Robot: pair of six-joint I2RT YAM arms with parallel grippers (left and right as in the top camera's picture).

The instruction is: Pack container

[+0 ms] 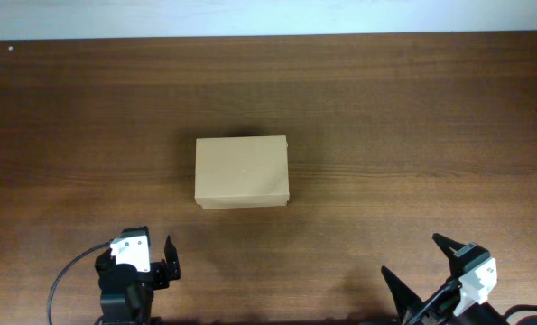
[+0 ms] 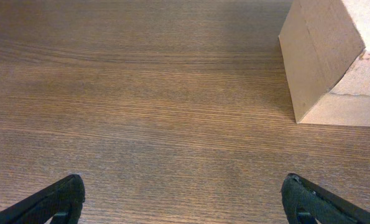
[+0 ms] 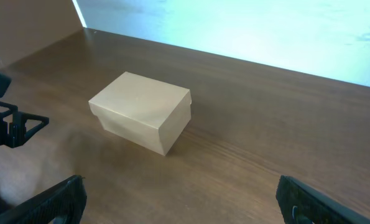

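Left end effector [image 2: 185, 198] released, jaws wide above the bench [image 1: 69, 108]. The closed container [image 1: 241, 171] sits mid-bench, long axis running left to right, hinge side unclear. Right end effector [image 1: 413, 255] also released, its arm cropped.

Closed container [image 1: 241, 171] in the middle of the desk [image 1: 412, 117], open wood around it.
The container is the one obstacle; bare surface lies to its left, right, far side and near side, leaving free passage.
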